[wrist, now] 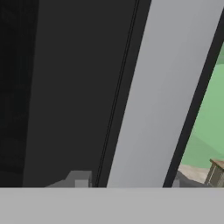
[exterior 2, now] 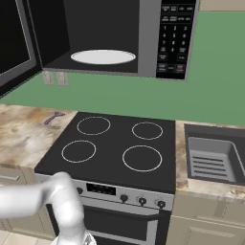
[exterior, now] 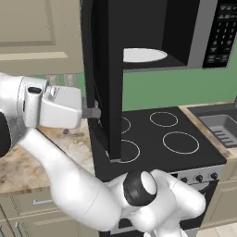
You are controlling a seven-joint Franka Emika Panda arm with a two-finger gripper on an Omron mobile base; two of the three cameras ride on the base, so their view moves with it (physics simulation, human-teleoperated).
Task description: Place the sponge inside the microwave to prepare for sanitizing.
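The microwave (exterior: pixel 185 32) hangs above the stove (exterior: pixel 162 139) with its door (exterior: pixel 104 78) swung wide open, and the round white plate (exterior: pixel 144 55) lies bare inside the black chamber. The gripper (exterior: pixel 95 112) is held level and reaches to the edge of the open door, at about the middle of the door's height. Its grey fingers (exterior: pixel 91 113) meet the door edge, and the jaws are spread wide apart. Whether they pinch some part of the door or just press on it, I cannot tell. In the hand view the door panel stands directly in front of the jaws, very close, as a dark band and a silver band side by side.

The sponge I cannot find in these pictures, so I cannot tell its place relative to the jaws. A small purple object (exterior 2: pixel 53 117) lies on the counter (exterior 2: pixel 24 134) left of the stove. The sink (exterior 2: pixel 213 158) is on the far side of the stove from the jaws.
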